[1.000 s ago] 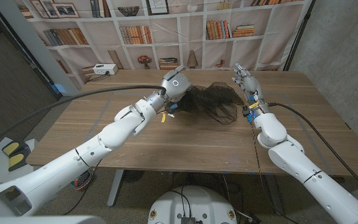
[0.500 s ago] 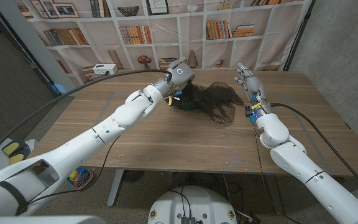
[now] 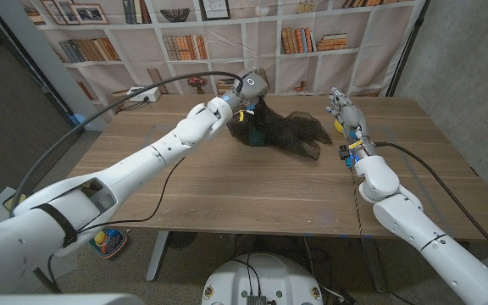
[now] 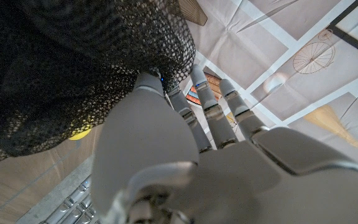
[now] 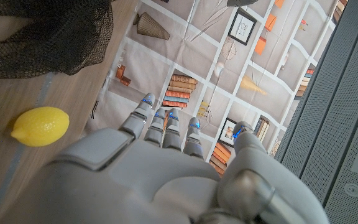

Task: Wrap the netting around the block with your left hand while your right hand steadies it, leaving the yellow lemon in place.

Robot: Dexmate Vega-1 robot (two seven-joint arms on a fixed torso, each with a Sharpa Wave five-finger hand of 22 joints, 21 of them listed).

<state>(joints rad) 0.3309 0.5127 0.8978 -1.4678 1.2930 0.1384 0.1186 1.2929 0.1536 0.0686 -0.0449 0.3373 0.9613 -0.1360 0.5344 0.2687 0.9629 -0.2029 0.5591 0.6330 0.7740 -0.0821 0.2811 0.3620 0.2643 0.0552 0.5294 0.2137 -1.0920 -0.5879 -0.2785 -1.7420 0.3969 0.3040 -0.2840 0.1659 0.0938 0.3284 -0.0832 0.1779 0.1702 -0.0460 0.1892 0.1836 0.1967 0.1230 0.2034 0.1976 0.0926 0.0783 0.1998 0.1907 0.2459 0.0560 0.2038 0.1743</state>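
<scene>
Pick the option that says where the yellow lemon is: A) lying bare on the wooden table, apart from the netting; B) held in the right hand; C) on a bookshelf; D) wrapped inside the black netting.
A: the yellow lemon lies on the wooden table clear of the black netting, and the right hand holds nothing.

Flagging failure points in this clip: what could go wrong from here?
The right hand stands apart from the netting, steadying nothing, so the left hand's pull could drag the whole bundle rather than wrap it. The lemon lies near the netting's edge beside the right hand; trailing mesh or that hand might nudge it.
</scene>
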